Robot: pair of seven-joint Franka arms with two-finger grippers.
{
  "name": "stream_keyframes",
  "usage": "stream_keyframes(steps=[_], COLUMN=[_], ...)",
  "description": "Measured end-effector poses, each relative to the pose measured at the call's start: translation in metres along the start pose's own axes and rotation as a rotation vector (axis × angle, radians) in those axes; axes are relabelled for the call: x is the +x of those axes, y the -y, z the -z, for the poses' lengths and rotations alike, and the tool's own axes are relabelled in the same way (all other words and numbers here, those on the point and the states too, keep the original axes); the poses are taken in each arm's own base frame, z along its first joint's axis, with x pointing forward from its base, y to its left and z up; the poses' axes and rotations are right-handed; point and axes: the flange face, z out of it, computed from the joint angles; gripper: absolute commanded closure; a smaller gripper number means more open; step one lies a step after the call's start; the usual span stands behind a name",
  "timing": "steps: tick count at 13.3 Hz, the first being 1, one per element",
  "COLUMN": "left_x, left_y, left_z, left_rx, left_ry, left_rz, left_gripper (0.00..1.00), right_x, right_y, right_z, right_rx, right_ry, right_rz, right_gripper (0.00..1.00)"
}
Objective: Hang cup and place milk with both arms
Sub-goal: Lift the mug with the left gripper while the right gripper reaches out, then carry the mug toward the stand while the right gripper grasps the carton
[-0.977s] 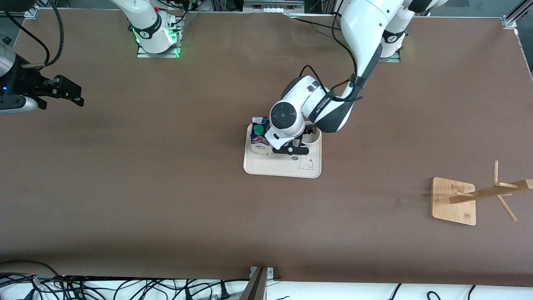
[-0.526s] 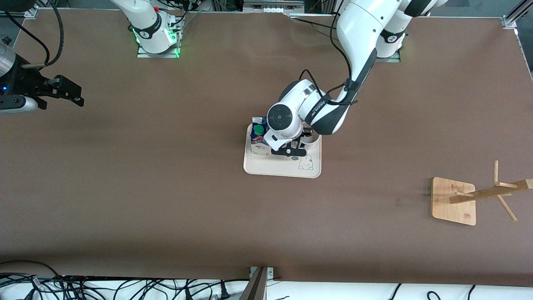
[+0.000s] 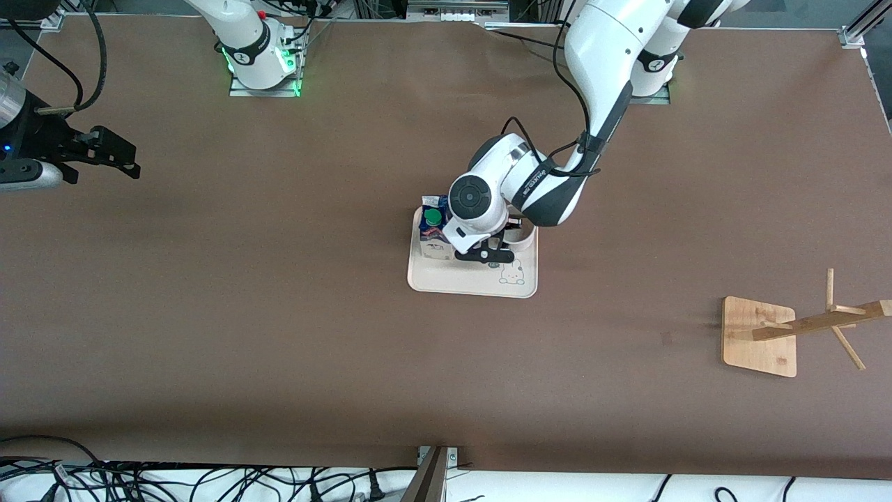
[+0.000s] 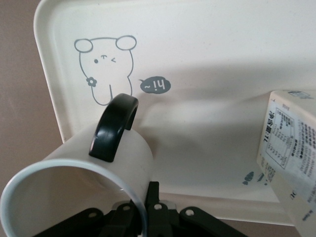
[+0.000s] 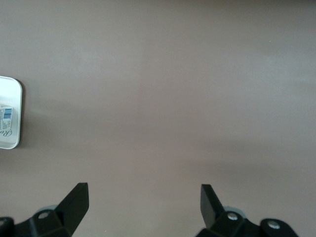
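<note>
The white cup (image 3: 524, 237) stands on the cream tray (image 3: 460, 282), mostly hidden under the left wrist. In the left wrist view the cup (image 4: 98, 168) is close up, its black handle (image 4: 114, 126) pointing toward the bear drawing. My left gripper (image 3: 512, 224) is down at the cup's rim, one finger inside and one outside, shut on the wall (image 4: 143, 197). The milk (image 3: 433, 230) with a green cap stands on the tray beside the cup, toward the right arm's end; it also shows in the left wrist view (image 4: 291, 158). My right gripper (image 3: 129, 164) is open and empty (image 5: 143, 197), waiting.
A wooden cup rack (image 3: 759, 336) with angled pegs stands toward the left arm's end of the table, nearer the front camera than the tray. The tray's corner (image 5: 10, 113) shows in the right wrist view. Cables lie along the table's front edge.
The left arm's wrist has shifted a little toward the milk and settled on the cup's rim. The right arm has not moved.
</note>
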Motion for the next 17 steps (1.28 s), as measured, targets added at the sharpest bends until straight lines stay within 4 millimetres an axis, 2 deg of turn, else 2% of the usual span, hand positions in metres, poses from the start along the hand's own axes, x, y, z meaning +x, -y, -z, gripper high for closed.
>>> stream_keyframes(steps=[2, 4, 6, 9, 11, 13, 15, 17], left_x=[0.007, 0.020, 0.030, 0.040, 0.038, 0.034, 0.030, 0.030], left_y=[0.009, 0.037, 0.084, 0.182, 0.238, 0.291, 0.346, 0.398], left_z=[0.017, 0.057, 0.106, 0.176, 0.208, 0.229, 0.243, 0.244], left_rx=[-0.017, -0.054, -0.089, -0.140, -0.157, -0.160, -0.167, -0.216], left_ry=[-0.026, -0.073, -0.114, -0.168, -0.195, -0.205, -0.193, -0.160], left_rz=[0.018, 0.062, 0.127, 0.244, 0.262, 0.250, 0.242, 0.266], left_gripper=[1.00, 1.00, 1.00, 1.00, 1.00, 1.00, 1.00, 1.00], right_x=[0.001, 0.002, 0.007, 0.015, 0.018, 0.019, 0.019, 0.020], right_y=[0.000, 0.000, 0.002, 0.018, 0.043, 0.073, 0.111, 0.159], right_z=[0.000, -0.001, -0.009, -0.023, -0.040, -0.055, -0.066, -0.083], right_rx=[0.000, -0.001, -0.001, 0.000, 0.001, 0.009, 0.062, 0.080], right_ry=[-0.004, -0.009, -0.001, 0.021, 0.076, 0.120, 0.142, 0.164], right_rz=[0.000, 0.000, 0.004, 0.034, 0.079, 0.128, 0.152, 0.101], right_gripper=[0.00, 0.00, 0.00, 0.00, 0.00, 0.00, 0.00, 0.00])
